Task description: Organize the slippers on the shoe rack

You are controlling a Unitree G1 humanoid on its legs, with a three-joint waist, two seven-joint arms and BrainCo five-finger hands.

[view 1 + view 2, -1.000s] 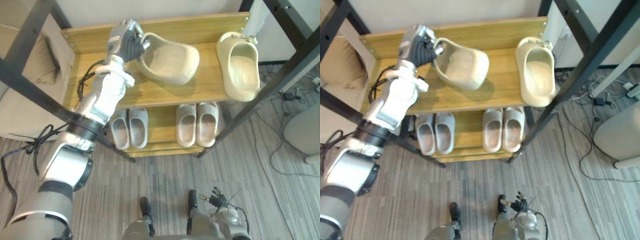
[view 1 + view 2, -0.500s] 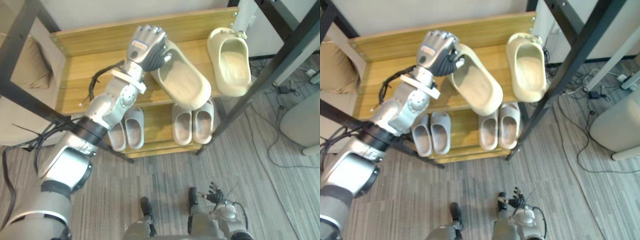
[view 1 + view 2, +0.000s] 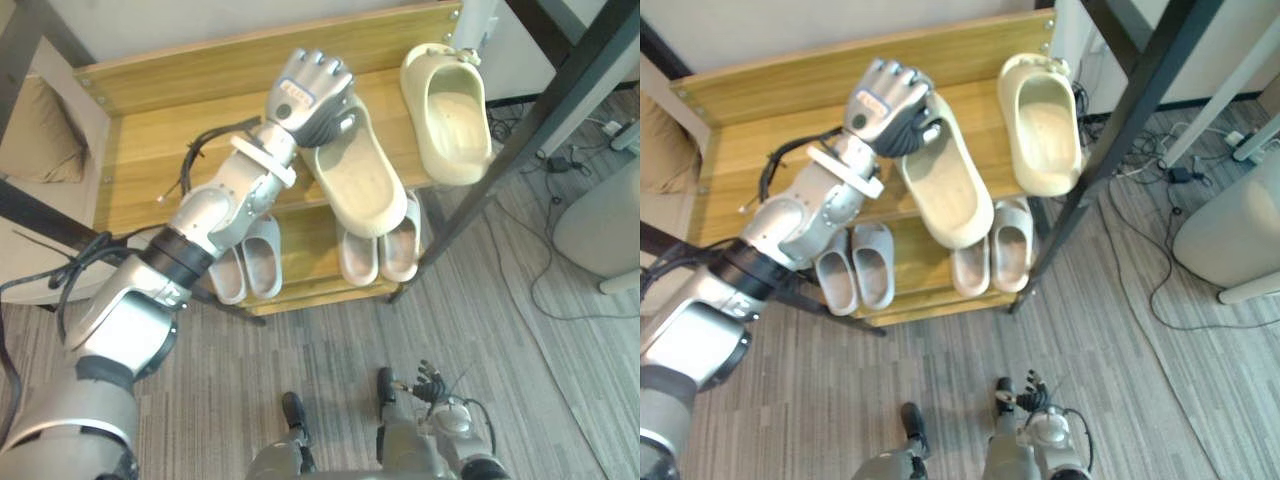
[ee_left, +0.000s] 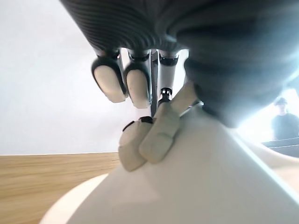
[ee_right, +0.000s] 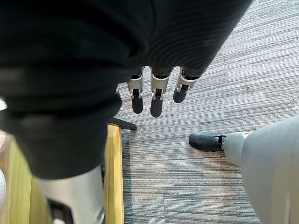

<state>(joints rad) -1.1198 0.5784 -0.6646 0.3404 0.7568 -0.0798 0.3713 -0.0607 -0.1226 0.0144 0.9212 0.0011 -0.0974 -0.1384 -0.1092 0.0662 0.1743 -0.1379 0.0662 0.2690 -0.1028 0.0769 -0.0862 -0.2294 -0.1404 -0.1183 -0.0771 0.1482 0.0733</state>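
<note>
Above the shoe rack (image 3: 150,160), the left hand (image 3: 310,95) curls round the heel of a cream slipper (image 3: 368,190).

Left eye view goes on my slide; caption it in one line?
Left hand grips a cream slipper beside its mate on the top shelf; grey slippers sit below.

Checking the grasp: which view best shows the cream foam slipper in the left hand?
Left eye view: the whole cream foam slipper shows, one end in the left hand. The right eye view shows the same; the left wrist view, a close patch under the fingers.
</note>
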